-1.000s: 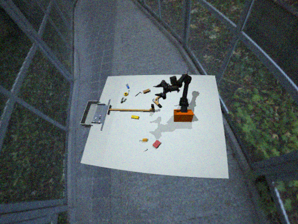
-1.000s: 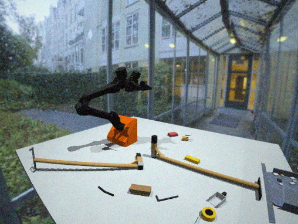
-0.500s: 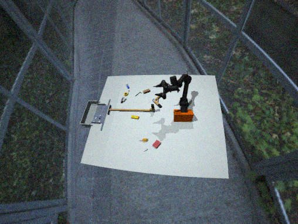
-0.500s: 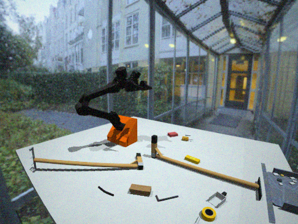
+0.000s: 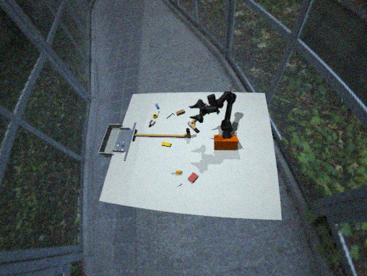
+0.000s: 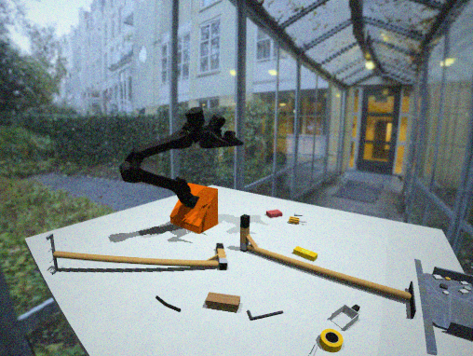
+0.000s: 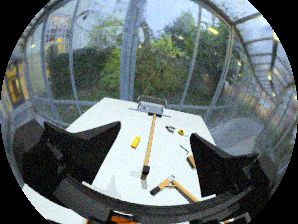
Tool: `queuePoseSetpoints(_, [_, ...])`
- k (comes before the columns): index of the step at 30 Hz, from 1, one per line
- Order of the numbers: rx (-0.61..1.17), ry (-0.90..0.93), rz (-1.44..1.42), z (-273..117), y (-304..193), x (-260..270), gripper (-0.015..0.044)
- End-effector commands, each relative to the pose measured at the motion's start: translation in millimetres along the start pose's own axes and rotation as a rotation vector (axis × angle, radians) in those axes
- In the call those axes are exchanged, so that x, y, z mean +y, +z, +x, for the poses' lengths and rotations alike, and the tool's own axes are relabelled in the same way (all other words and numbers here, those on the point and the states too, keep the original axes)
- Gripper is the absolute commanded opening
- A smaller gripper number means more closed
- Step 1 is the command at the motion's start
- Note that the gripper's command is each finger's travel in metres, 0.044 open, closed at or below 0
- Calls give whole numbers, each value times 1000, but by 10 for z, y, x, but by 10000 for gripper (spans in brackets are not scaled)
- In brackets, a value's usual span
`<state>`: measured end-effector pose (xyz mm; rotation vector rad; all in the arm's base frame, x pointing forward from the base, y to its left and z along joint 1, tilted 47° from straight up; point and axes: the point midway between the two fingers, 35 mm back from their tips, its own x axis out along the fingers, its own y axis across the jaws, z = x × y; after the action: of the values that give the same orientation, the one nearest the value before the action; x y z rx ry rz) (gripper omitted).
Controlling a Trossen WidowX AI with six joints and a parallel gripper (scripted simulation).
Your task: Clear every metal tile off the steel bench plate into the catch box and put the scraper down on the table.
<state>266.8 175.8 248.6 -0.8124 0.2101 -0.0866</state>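
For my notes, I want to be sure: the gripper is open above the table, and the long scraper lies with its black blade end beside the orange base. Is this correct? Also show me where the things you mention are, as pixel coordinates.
Not quite: the scraper's [image 5: 162,136] [image 6: 326,271] [image 7: 150,142] blade end is beside the steel bench plate [image 5: 126,135] [image 6: 447,308], as the top view shows. The rest stands.

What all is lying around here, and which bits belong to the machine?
Steel plate: one, grey, table's far end
Catch box: one, grey, beyond plate
Tiles: several, mostly pale, on plate
Long-handled tools: two, tan, on table
Yellow block: one, beside a handle
Brown block: one, on table
Red block: one, on table
Small tools, tape: several, mixed colours, scattered
Arm: one, black, orange base
Gripper: one, black, open, raised
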Motion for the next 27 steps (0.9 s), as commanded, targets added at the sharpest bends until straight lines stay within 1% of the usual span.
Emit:
queuePoseSetpoints(1, [37, -2, -15, 107, -124, 37, 440])
queuePoseSetpoints(15, [189, -19, -36, 489, -615, 42, 440])
queuePoseSetpoints(27, [332, -28, -37, 743, -1102, 12, 440])
